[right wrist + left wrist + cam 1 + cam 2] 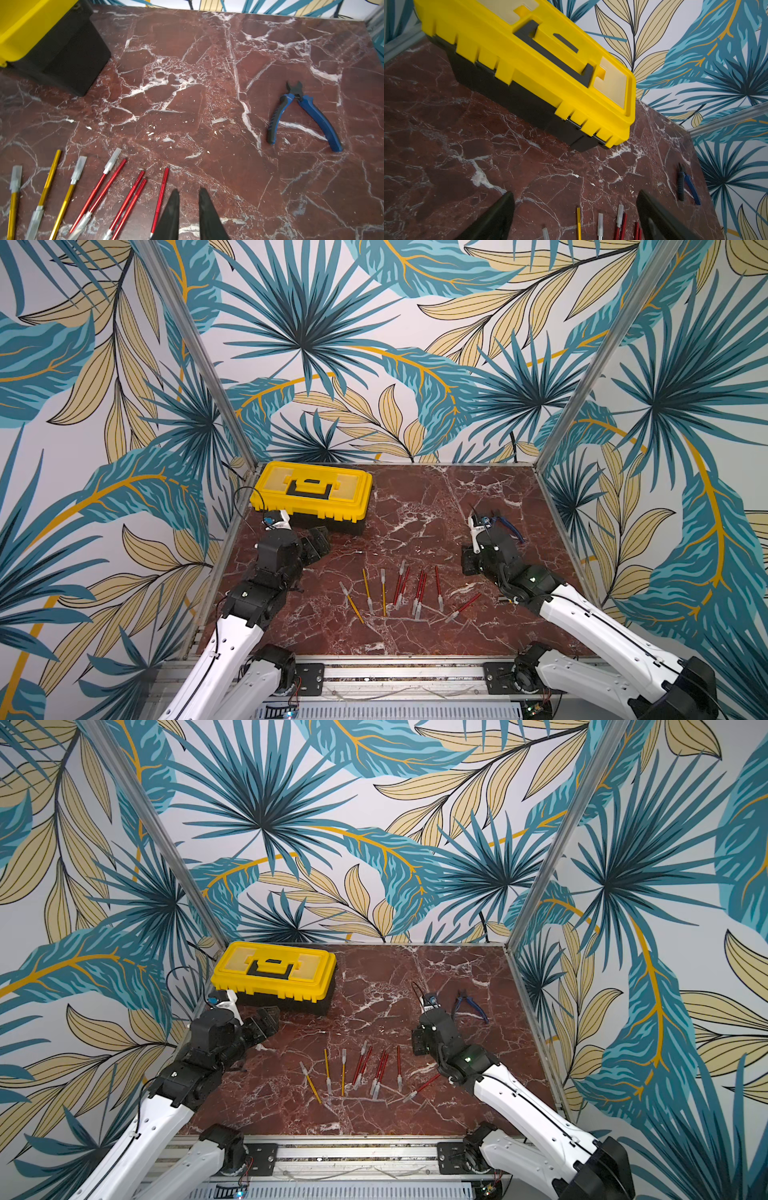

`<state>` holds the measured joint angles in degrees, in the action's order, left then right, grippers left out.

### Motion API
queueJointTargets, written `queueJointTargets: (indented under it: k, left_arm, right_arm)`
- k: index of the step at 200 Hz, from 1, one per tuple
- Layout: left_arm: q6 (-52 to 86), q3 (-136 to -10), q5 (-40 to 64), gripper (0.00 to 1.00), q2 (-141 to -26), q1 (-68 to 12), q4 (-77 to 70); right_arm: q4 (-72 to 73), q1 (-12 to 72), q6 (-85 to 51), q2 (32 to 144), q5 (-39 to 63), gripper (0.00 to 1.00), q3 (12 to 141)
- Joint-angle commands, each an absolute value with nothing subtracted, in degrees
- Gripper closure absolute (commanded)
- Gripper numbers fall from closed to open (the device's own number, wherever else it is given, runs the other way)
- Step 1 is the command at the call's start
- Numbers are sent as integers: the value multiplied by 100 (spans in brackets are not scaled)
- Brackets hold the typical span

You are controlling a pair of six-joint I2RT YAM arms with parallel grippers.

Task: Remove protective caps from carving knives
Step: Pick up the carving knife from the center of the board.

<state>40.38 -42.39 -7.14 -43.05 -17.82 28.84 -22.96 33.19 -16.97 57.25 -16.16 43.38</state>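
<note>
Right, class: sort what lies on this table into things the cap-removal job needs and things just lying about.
Belongs to the job:
- carving knives, three yellow-handled and the rest red-handled
- protective caps, still on the knife tips

Just lying about:
- yellow toolbox
- blue-handled pliers

Both top views look down from high at the near edge, facing the far wall; whole surface [415, 510] in frame, both arms entering from near. The pair share nearly all the scene.

Left wrist view: low, close, facing far-right across the toolbox [529, 68]; its fingers [496, 218] frame the edge.

Right wrist view: low, close, facing far, pliers [301, 116] right. Both wrist views share toolbox, pliers, and carving knives [116, 187].
</note>
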Motion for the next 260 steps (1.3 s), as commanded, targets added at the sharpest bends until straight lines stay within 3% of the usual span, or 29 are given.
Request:
queueJointTargets:
  k: [1, 91, 123, 145, 192, 227, 260]
  left_arm:
    - [4099, -4463, -870, 9, -4414, -2009, 3083]
    - [3957, -4556, -949, 18, -5172, -2721, 3497]
    - [3982, -4465, -975, 27, -5453, -2909, 3489]
    - [3895, -4448, -1092, 26, -5686, -3036, 3489]
    - [3885, -4315, -978, 21, -5869, -3065, 3463]
    - [3821, -4184, -773, 33, -5957, -3067, 3472]
    - [3970, -3756, -711, 37, -5950, -3067, 3476]
  right_arm:
    - [-2470, 3344, -1914, 5879, -1148, 84, 4454]
    - [-1966, 3343, -2337, 7026, 192, 86, 4782]
    - [-1796, 3354, -2428, 7536, 541, 85, 4877]
    - [-1631, 3411, -2573, 7900, 809, 83, 4938]
    - [-1731, 4044, -2573, 8570, 592, 76, 5253]
    - [-1725, 4290, -2602, 8818, 465, 75, 5385]
    - [-1795, 4566, -2479, 9045, 246, 75, 5653]
